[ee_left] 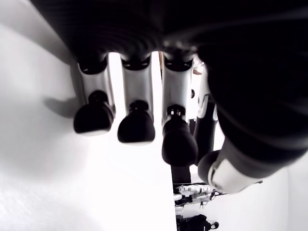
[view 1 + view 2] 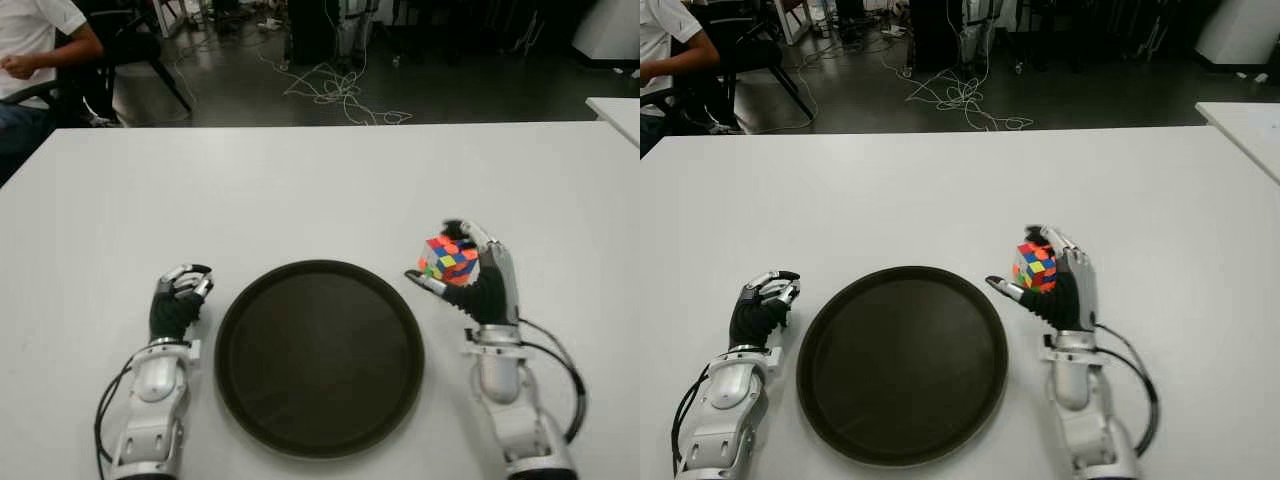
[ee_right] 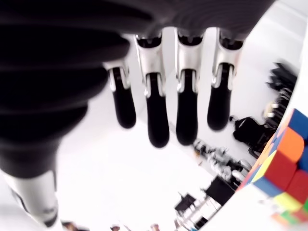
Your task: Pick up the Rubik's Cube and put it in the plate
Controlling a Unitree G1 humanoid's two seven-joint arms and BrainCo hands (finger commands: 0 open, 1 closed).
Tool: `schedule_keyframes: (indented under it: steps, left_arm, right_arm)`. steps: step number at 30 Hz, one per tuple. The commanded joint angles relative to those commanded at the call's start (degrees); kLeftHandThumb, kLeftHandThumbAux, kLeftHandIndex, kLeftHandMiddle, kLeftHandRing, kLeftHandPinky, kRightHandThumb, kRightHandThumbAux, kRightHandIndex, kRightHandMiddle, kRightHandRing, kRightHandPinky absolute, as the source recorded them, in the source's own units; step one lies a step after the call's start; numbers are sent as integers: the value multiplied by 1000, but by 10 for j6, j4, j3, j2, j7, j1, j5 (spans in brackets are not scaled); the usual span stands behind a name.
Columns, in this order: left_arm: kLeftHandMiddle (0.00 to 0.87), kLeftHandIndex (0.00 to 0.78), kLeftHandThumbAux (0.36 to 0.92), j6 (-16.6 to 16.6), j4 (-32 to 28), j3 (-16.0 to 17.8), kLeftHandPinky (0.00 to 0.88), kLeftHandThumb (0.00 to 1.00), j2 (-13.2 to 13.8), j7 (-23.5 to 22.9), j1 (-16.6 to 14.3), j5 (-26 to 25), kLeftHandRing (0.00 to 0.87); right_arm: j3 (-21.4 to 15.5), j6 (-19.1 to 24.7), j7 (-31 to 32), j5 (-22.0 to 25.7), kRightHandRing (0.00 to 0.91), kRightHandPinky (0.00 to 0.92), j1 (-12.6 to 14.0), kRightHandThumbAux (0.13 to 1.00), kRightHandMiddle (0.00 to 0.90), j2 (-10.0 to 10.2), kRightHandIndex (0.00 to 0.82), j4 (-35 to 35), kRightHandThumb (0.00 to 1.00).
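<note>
The Rubik's Cube [image 2: 449,259] sits just to the right of the dark round plate [image 2: 319,356], out on the white table [image 2: 300,190], and the right hand [image 2: 478,280] is right up against it. From where I stand the fingers rise behind and to the right of the cube, with the thumb [image 2: 424,282] reaching out on the near left side towards the plate's rim. The right wrist view shows the fingers [image 3: 156,113] hanging fairly straight, the cube off to one side rather than clasped between them, so I would say the hand is open and cupped around it, not yet gripping. Whether any finger touches the cube I cannot tell.

The left hand [image 2: 177,303] shows on the left of the plate, fingers curled in, holding nothing.

The risk, as I see it, is in the closing: with the thumb low and the fingers high, a squeeze could pinch a corner and twist or flick the cube away. A loose hold could also let it drop short, on the rim rather than inside the plate.
</note>
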Motion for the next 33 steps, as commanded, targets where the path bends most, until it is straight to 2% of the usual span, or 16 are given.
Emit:
schedule_keyframes:
  steps: [12, 19, 28, 33]
  left_arm:
    - [812, 444, 704, 4, -5, -3, 811, 709, -2, 6, 3, 5, 819]
    - [813, 444, 704, 3, -5, -4, 818, 710, -6, 11, 5, 3, 824]
    - [808, 444, 705, -3, -6, -9, 806, 709, -5, 9, 7, 6, 817]
    - [810, 443, 705, -8, -5, -12, 805, 708, -3, 6, 8, 6, 816]
  right_arm:
    - [30, 101, 19, -59, 0, 0, -7, 546, 0, -32, 0, -33, 0]
    - [40, 169, 60, -96, 0, 0, -18, 514, 0, -47, 0, -59, 0]
    - [47, 230, 122, -134, 0, 0, -28, 525, 0, -57, 0, -90, 0]
    - [54, 275, 184, -155, 0, 0, -40, 551, 0, -72, 0, -116, 0]
